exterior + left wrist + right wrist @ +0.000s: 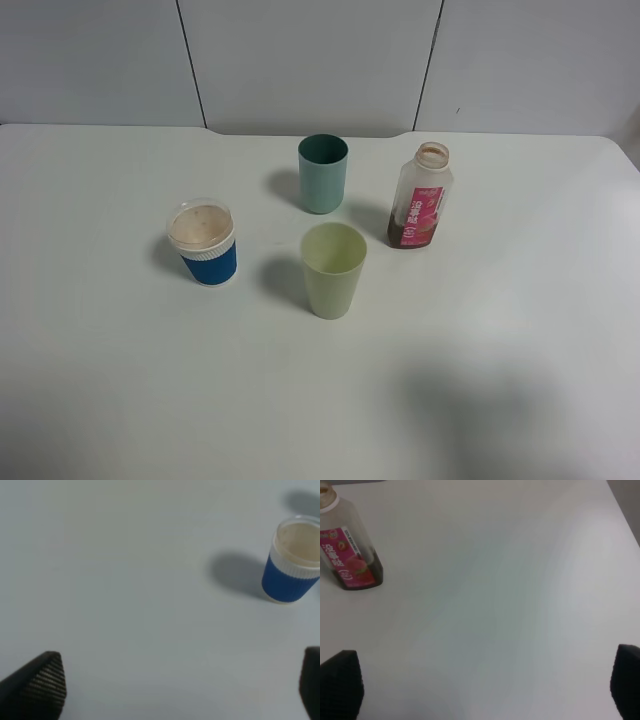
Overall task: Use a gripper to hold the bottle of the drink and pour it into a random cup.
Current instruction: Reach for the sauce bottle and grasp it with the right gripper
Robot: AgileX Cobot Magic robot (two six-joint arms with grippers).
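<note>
The clear bottle (pixel 420 200) with a pink-red label stands upright and uncapped at the back right of the white table. A little brown drink (pixel 411 236) sits at its bottom. The pale yellow-green cup (pixel 333 268) stands in front of it, to its left, and looks empty. Neither arm shows in the exterior high view. My right gripper (pixel 485 682) is open, its black fingertips (pixel 342 682) wide apart over bare table, well short of the bottle (pixel 347 550). My left gripper (pixel 181 682) is open too, holding nothing, away from the blue cup.
A teal tumbler (pixel 323 172) stands behind the yellow-green cup. A blue paper cup (pixel 203 243) with a white rim stands at the left, and this blue paper cup (pixel 292 562) also shows in the left wrist view. The table's edge (pixel 622 510) runs near the right arm's side.
</note>
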